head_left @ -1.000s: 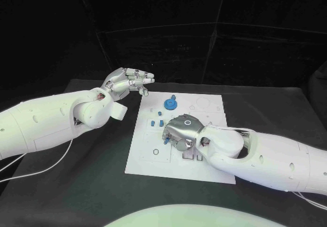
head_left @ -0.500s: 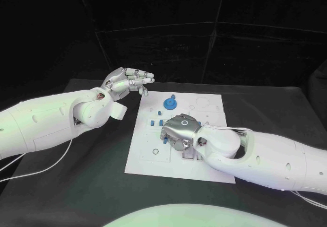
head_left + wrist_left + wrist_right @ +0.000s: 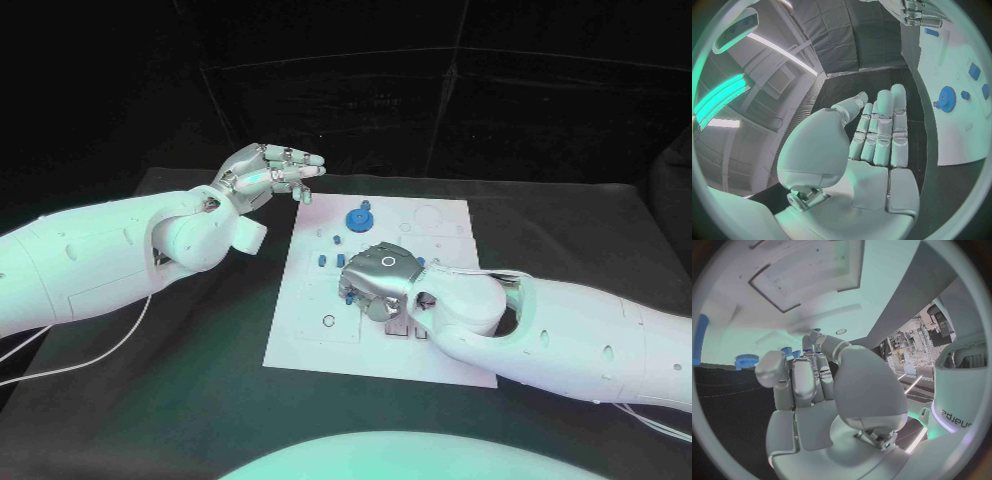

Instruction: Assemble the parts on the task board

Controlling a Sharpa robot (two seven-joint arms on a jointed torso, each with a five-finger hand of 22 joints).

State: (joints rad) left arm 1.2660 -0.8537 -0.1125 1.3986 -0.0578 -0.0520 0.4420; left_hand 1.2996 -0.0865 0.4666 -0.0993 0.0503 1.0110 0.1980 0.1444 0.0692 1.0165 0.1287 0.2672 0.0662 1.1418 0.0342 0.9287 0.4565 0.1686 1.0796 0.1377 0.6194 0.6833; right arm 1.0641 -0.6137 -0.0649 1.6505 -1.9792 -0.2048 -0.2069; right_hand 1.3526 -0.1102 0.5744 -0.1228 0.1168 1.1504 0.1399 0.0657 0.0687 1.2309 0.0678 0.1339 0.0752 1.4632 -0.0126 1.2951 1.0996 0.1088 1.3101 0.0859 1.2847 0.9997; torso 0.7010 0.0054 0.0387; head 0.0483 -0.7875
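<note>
The right hand (image 3: 381, 280) sits low over the middle of the white board (image 3: 325, 340), palm down, knuckles up. Its fingers (image 3: 803, 382) are curled under and drawn close together. From the head view they seem bent onto the board, with a bit of blue (image 3: 351, 297) peeking out at the fingertips, but I cannot tell whether they are pinching a part or just pressing there. In the right wrist view, 2 small blue pieces (image 3: 787, 351) show just beyond the fingertips, and a ribbed blue disc (image 3: 747, 360) lies a little off to the side of them.

Just past that hand's knuckles, toward the far end of the board, a blue gear (image 3: 359, 217) with a small knob stands on the white surface. Between the gear and the hand lie a few small blue blocks (image 3: 320, 259), close to the knuckle side of the fingers.

The left hand (image 3: 270, 172) is held up in the air off the far left corner of the board, well apart from the parts. Its fingers (image 3: 882, 131) lie straight and side by side, thumb tucked near them, with nothing in the palm. From its wrist view the gear (image 3: 947, 96) and some blue blocks (image 3: 974, 71) lie on the board off to the side of the fingertips.

The board lies on a black table (image 3: 173, 390).
</note>
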